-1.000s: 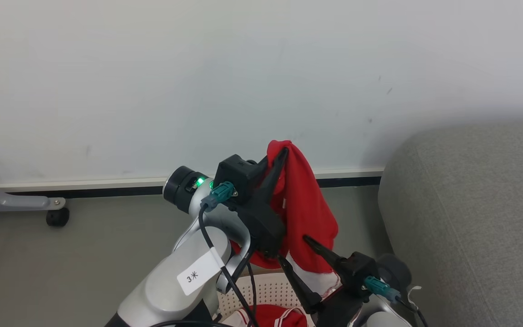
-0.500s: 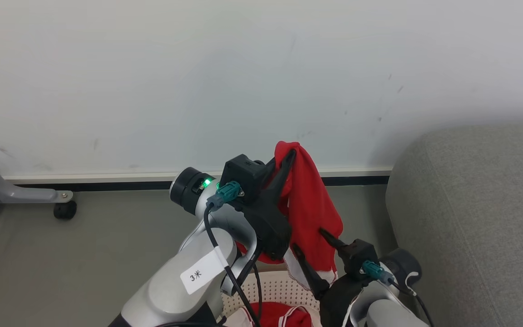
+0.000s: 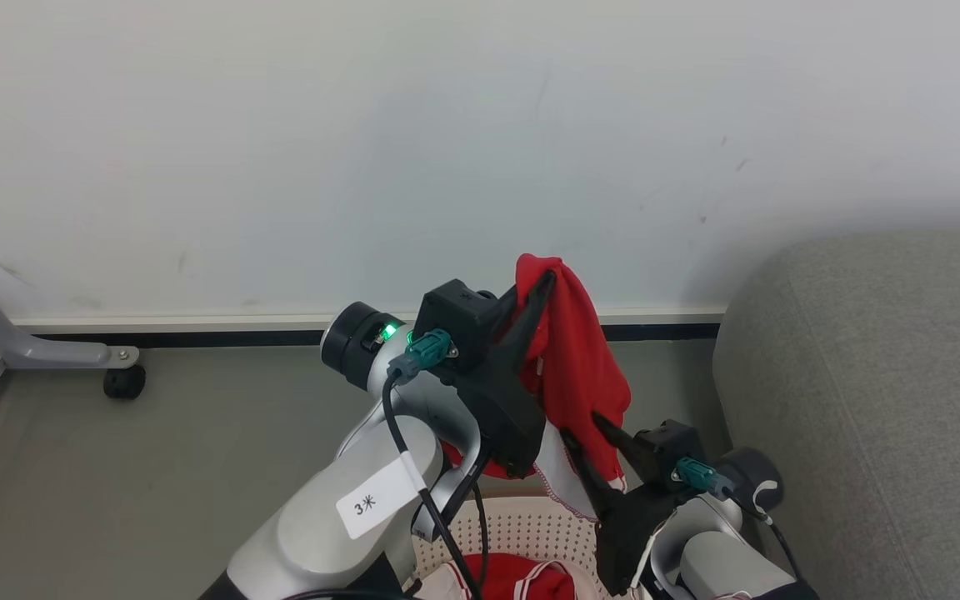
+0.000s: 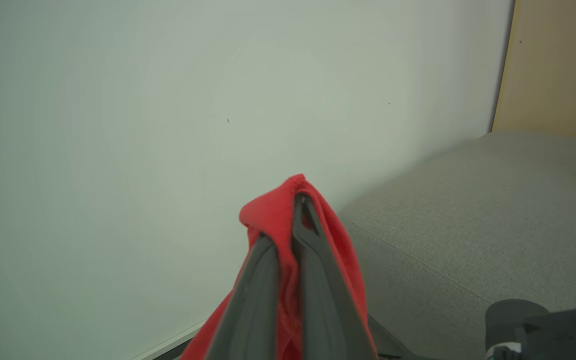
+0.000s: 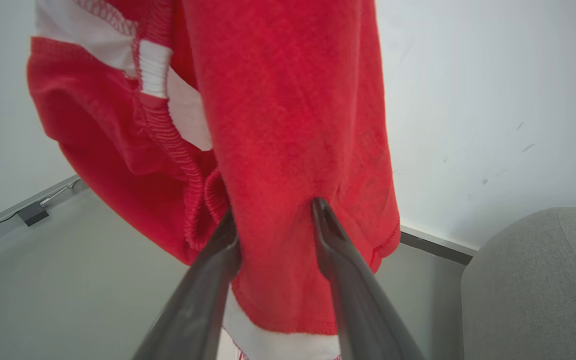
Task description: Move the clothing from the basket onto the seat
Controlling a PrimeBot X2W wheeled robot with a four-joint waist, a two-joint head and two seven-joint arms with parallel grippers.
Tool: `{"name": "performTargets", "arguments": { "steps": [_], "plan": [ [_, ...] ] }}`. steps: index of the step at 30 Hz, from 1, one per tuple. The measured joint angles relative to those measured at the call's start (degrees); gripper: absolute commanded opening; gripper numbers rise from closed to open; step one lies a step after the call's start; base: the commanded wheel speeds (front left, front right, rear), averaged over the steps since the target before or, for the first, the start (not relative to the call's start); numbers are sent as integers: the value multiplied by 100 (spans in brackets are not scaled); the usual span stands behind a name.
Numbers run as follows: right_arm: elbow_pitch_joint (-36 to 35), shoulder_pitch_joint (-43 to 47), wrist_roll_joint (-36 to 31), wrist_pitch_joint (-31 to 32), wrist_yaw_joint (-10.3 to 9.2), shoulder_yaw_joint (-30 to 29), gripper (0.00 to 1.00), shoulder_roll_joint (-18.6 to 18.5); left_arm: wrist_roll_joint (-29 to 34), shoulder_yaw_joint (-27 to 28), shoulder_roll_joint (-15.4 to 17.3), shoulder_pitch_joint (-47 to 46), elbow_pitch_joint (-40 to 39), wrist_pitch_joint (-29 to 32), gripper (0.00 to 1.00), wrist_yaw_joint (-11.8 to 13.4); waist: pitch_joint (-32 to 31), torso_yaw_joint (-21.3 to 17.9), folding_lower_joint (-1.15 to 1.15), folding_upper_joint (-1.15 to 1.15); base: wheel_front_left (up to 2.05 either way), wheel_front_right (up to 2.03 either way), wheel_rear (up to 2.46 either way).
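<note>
The red clothing [image 3: 576, 367] is hanging from my left fingers [image 4: 313, 250], which are clamping shut on its top fold — my right fingers [image 5: 330, 240] are standing parted, straddling its lower edge. The basket [image 3: 513, 533] is sitting below both; the seat [image 3: 880, 400] is lying to their right.

Two grippers: left gripper [image 3: 543, 287] and right gripper [image 3: 582, 427], two long dark fingers apiece, four in all; two red garments with white trim: hanging garment [image 3: 576, 367] up at the grippers, second garment [image 3: 517, 579] down in the basket; one basket [image 3: 522, 529], cream and perforated; one grey sofa [image 3: 880, 375]; two teal connectors, one per wrist: left connector [image 3: 426, 348], right connector [image 3: 697, 473]; one green light [image 3: 389, 331]; one white label [image 3: 376, 500] on the left forearm; one black caster [image 3: 123, 382] under one grey metal leg [image 3: 30, 350]; one white wall [image 3: 363, 150]; one dark baseboard strip [image 3: 222, 338].
</note>
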Motion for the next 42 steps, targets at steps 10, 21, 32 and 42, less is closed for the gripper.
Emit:
{"name": "performTargets", "arguments": {
  "steps": [10, 21, 32, 42],
  "plan": [
    [79, -98, 155, -94, 99, -8, 0, 0, -69, 172, 123, 146, 129, -59, 12, 49, -5, -143, 0, 0, 0, 0, 0],
    [-24, -96, 281, -149, 133, -488, 0, -244, -303, 380, 313, 565, 204, -370, 100, 85, -20, -465, 0, 0, 0, 0, 0],
    [-865, -93, 293, -151, -118, -1049, 0, -811, -398, 431, 489, 1177, 144, -624, 100, -60, -63, -950, 0, 0, 0, 0, 0],
    [-1749, 44, 157, -154, -297, -1484, 0, -1470, -543, 458, 556, 1461, 65, -767, 100, -115, -76, -1561, 0, 0, 0, 0, 0]
  ]
}}
